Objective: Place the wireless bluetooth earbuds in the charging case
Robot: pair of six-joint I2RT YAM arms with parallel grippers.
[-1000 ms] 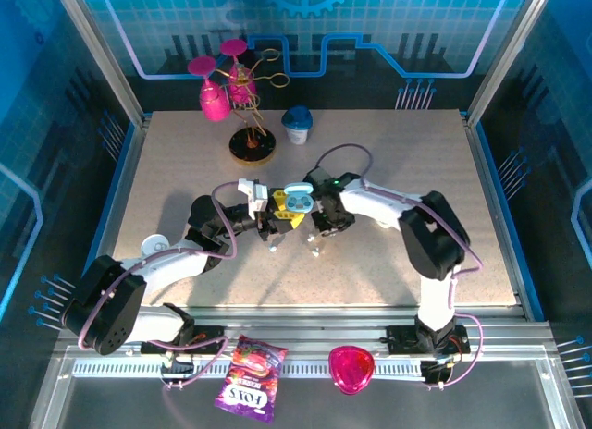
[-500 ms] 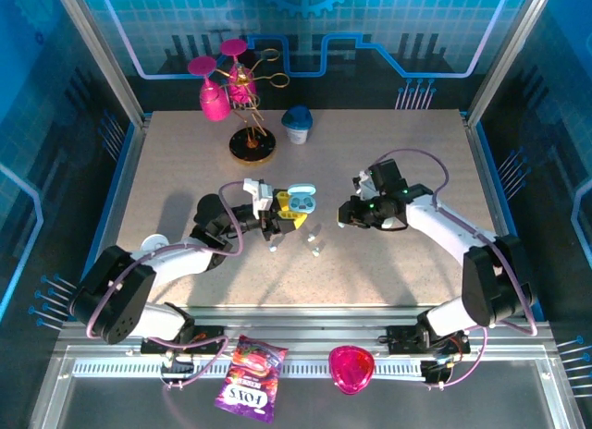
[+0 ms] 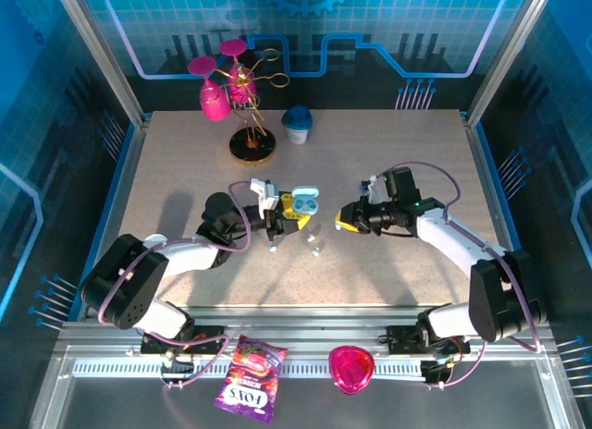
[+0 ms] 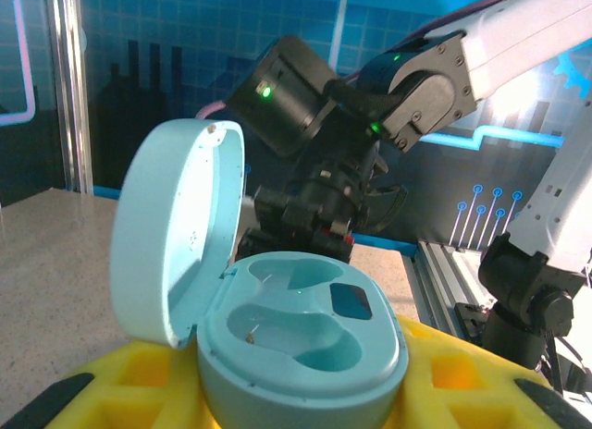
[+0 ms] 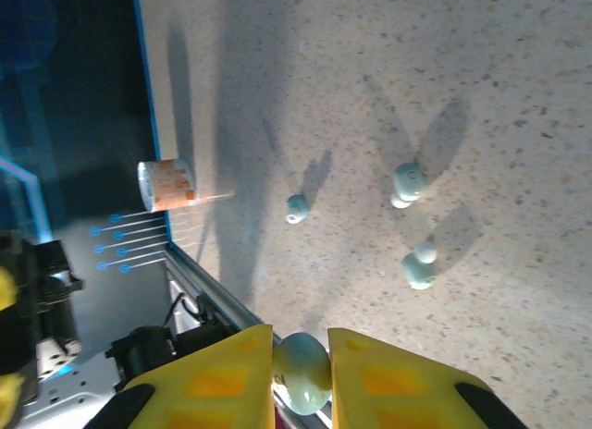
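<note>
Above table: left gripper clamps open charging case; right gripper pinches earbud, edges hidden by pads

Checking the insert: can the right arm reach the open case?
Probably yes: left gripper holds the charging case lid-open, sockets bare, free space toward the right gripper with its earbud.

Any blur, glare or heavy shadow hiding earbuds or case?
Top external: sharp, soft arm shadows on the table. Left wrist: charging case crisp, white arm behind it washed out. Right wrist: loose earbuds sharp with long shadows; the earbud in the right hand softer.
</note>
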